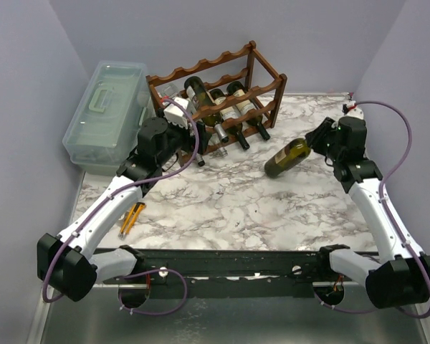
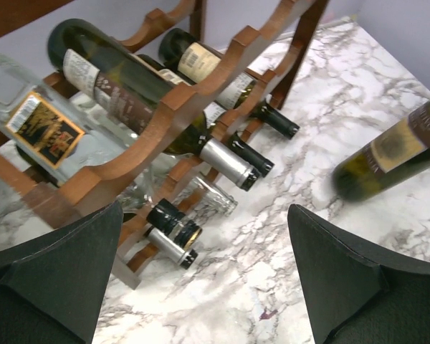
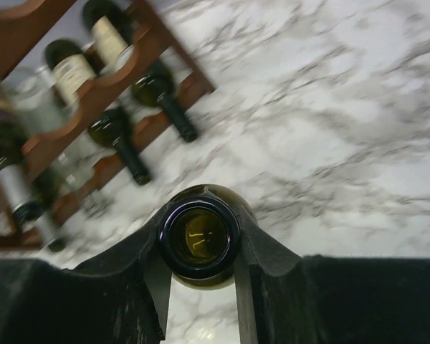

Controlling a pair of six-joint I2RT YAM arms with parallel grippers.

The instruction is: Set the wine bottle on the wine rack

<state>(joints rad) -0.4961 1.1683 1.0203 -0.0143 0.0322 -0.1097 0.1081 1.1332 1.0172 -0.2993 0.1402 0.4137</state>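
Right pincer [image 1: 317,136] is clamped on the neck of the wine bottle [image 1: 287,158], one finger either side just under the open mouth. The bottle is tilted with its base pointing toward the wine rack [image 1: 201,66] but well apart from it, out over the marble desk [image 1: 236,208] to the rack's right. Can't tell if the base touches the desk or not. Left pincer [image 2: 208,283] is spread wide with nothing in it, hanging right in front of the rack's lower left end. The rack already has several bottles [image 1: 222,107] lying in it, necks poking out the front. A pale green plastic box [image 1: 107,115] sits just left of the rack.
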